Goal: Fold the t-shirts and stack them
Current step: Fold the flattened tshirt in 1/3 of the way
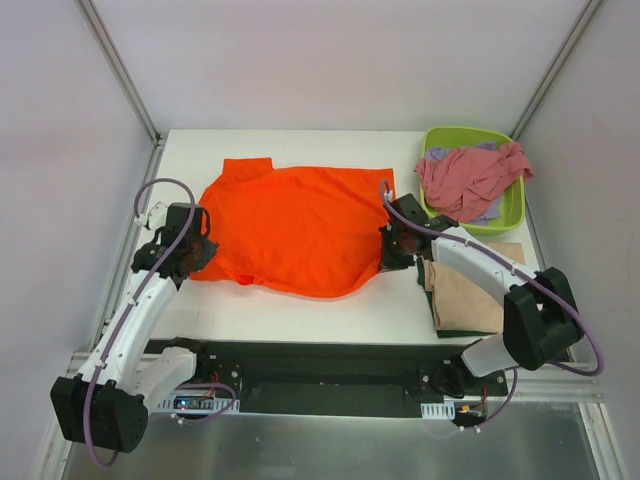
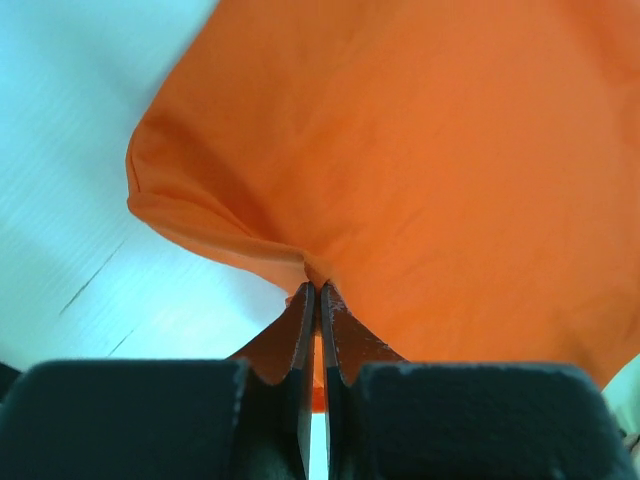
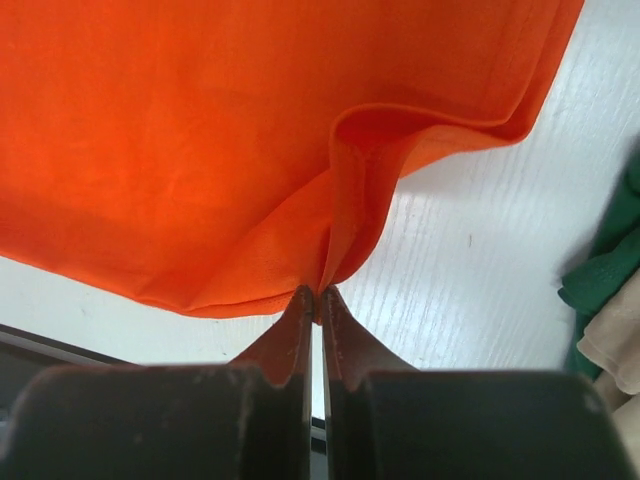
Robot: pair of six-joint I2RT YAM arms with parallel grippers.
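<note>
From above, the orange t-shirt (image 1: 290, 225) lies spread across the middle of the white table (image 1: 330, 310), with the left gripper (image 1: 200, 250) at its left edge and the right gripper (image 1: 390, 245) at its right edge. A tan shirt (image 1: 465, 300) sits folded by the right arm, and a pink shirt (image 1: 465, 180) is heaped in the lime-green tub (image 1: 515, 215). At the left wrist the jaws are clenched on a pinch of orange cloth that puckers up from the tabletop. The right wrist shows the same – jaws pinched tight on a gathered fold of the orange hem, with a dark green shirt (image 3: 610, 260) at the frame's right edge.
</note>
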